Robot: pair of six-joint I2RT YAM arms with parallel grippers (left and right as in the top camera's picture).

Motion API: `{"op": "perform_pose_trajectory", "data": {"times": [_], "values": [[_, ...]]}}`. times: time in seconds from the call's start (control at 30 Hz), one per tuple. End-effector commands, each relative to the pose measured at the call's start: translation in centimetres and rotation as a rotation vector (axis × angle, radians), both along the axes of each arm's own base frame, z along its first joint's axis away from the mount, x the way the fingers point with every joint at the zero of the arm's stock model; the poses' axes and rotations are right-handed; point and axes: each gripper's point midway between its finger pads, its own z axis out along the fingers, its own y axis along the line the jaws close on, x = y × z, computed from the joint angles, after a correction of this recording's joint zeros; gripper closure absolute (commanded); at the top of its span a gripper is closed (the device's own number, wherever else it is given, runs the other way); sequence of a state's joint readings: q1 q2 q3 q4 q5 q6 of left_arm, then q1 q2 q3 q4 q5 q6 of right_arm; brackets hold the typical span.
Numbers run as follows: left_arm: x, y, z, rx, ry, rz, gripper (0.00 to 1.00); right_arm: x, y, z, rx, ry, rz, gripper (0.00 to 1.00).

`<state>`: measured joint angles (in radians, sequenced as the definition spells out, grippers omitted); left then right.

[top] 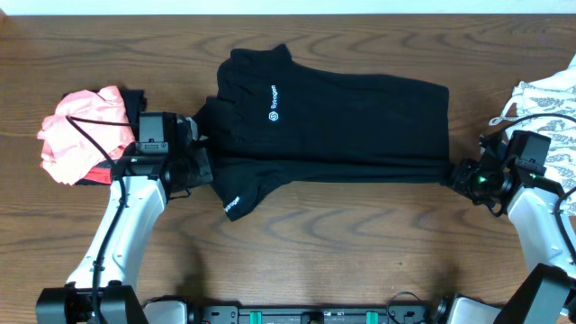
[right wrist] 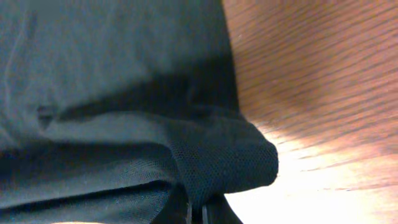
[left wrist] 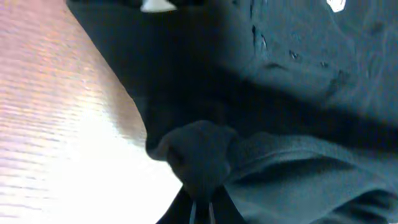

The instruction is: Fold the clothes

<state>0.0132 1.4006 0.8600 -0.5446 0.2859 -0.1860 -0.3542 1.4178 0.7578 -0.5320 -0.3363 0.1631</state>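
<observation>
A black shirt (top: 342,117) with a small white logo lies spread across the middle of the wooden table, its front part folded along a crease. My left gripper (top: 205,165) is shut on the shirt's left edge, and a bunch of black cloth (left wrist: 199,155) sticks out of the jaws in the left wrist view. At the right end, my right gripper (top: 453,174) is shut on the shirt's front right corner, where a black mesh fold (right wrist: 236,155) fills the jaws. One sleeve with white lettering (top: 236,200) hangs toward the front edge.
A coral-pink garment (top: 81,130) lies bundled at the left, behind my left arm. A white leaf-patterned garment (top: 549,103) sits at the right edge, behind my right arm. Bare wood (top: 360,243) runs along the front of the table.
</observation>
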Motion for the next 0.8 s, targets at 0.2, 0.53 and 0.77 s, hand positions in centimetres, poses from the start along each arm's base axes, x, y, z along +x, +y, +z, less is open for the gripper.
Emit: {"op": "perform_pose_trajectory", "data": {"times": [0.2,0.53,0.77], "values": [[3.0,1.3,1.7,0.036,-0.125,0.065,0.94,1.8,-2.6,0.5,-0.059,-0.045,-0.119,0.99],[1.1,0.5,0.5,-0.026,-0.014,0.099,0.94,1.4,-2.2,-2.6,-0.021,0.046,-0.123,0.99],[-3.7,0.2,-1.9,-0.026,0.212,0.096,0.64,1.5,-2.1,-2.7,-0.014,0.045,-0.12,0.99]]}}
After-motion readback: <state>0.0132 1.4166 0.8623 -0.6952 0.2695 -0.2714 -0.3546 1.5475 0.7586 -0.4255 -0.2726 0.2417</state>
